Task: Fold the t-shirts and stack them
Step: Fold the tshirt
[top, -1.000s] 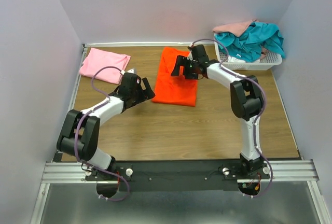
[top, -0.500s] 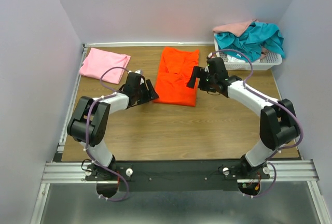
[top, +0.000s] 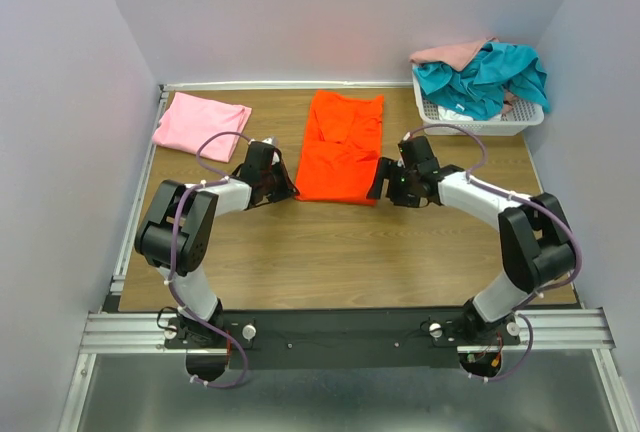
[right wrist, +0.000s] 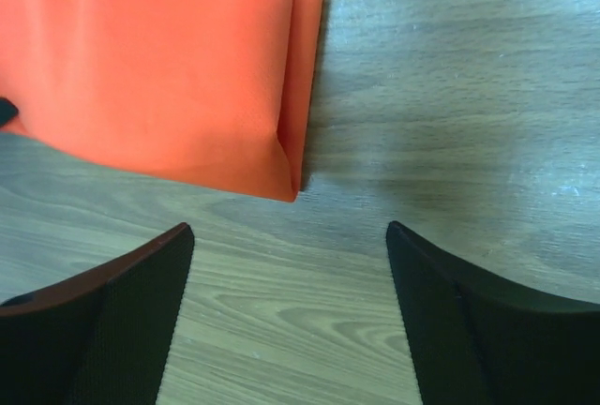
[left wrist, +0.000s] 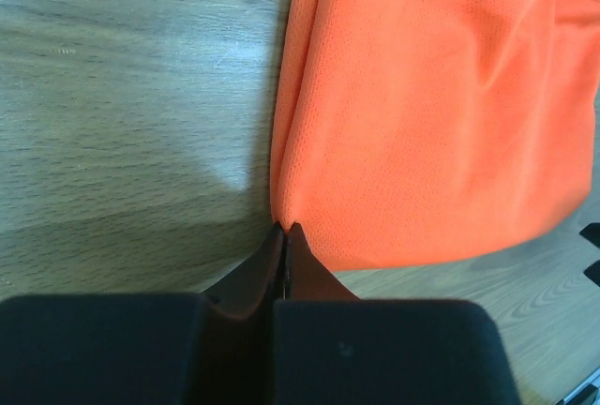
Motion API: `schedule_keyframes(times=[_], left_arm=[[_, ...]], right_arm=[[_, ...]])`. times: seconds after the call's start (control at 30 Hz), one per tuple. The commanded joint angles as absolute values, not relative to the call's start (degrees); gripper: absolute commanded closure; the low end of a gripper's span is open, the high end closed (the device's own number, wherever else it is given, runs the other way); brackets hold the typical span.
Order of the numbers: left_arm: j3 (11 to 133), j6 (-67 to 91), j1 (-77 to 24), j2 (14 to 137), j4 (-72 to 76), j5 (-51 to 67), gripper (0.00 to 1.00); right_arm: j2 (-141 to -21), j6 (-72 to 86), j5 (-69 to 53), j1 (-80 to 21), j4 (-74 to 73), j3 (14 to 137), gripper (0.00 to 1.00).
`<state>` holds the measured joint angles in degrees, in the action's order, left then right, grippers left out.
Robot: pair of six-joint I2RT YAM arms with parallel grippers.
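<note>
- Left gripper [left wrist: 284, 230] clenched, tips touching the orange t-shirt [left wrist: 422, 114]'s corner (whether cloth is pinched, I cannot tell).
- Right gripper [right wrist: 291, 255] released, another corner just ahead between its fingers.
- Overhead only: pink t-shirt [top: 200, 123] beyond the left gripper, basket [top: 480, 128] beyond the right.

Open wood table [top: 350, 252] nr front; basket [top: 485, 124] far-right, pink t-shirt [top: 200, 124] far-left.
</note>
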<state>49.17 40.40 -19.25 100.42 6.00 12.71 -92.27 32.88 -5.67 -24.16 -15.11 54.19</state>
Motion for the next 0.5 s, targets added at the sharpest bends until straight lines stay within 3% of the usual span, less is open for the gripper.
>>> schedule_keyframes(times=[0.0,0.2,0.4,0.47], left_arm=[[47.8,40.1,-19.6,100.5,5.4,13.0,1.00],[47.6,40.1,-19.7,99.9,5.4,12.8,1.00],[47.6,40.2,-19.7,100.5,5.6,12.8,1.00],[47.7,40.3,-19.7,100.8,5.6,12.7,1.00]], right_arm=[[-95.9,33.9,-9.7,-24.1,-14.0,53.3,0.17],[-98.7,34.0,-9.9,-24.1,-11.8,54.1,0.43],[-101.3,34.1,-10.8,-24.1,-10.5,54.2,0.51],[-101.8,34.1,-11.6,-24.1,-9.9,54.5,0.63]])
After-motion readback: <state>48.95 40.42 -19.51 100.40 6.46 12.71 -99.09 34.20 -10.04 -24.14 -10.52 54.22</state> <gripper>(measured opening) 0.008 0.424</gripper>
